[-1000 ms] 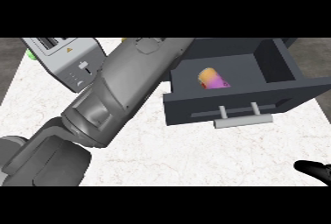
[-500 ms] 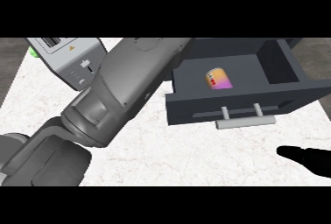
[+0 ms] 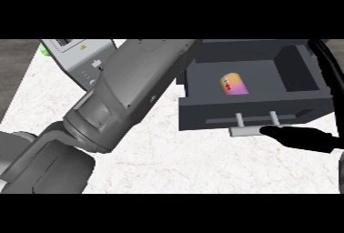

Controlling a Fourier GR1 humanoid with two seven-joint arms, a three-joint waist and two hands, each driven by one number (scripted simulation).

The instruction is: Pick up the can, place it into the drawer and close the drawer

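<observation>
One orange-and-pink can (image 3: 232, 85) lay in the open dark grey drawer (image 3: 201, 113) as your black right hand (image 3: 306, 137), fingers straight, touched its pale bar handle (image 3: 243, 131), apparently to close it.

I see the can (image 3: 232, 84), orange fading to pink, lying tilted inside the open dark grey drawer (image 3: 249, 114), up and left of my right hand (image 3: 310, 139). Its thumb overlaps the drawer's pale handle (image 3: 247, 131).

Our grey left forearm (image 3: 121, 100) slants from lower left toward the top, its hand unseen. Our right hand (image 3: 306, 138) shows at right, fingers straight, pointing up.
</observation>
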